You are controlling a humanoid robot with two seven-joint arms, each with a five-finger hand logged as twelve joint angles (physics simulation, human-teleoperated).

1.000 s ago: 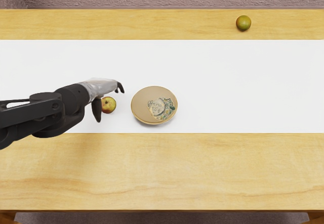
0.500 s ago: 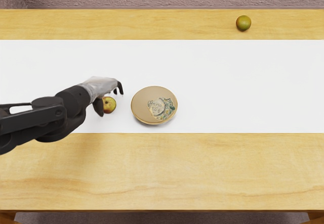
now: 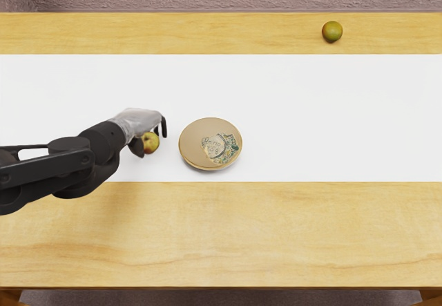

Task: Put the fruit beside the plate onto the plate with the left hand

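1. My left hand (image 3: 143,132) is curled round the small red-and-yellow round apple (image 3: 151,141), with the thumb on its near side and the fingers over the top. I judge this a shallow grasp.
2. The apple sits on the cloth just left of the round tan ceramic plate (image 3: 192,137), not touching it.
3. I'd firm the squeeze, lift clear of the rim, then carry it right.
4. A white runner (image 3: 311,112) crosses the pale wooden table (image 3: 221,237), and a small green fruit (image 3: 332,31) lies well apart at the back.
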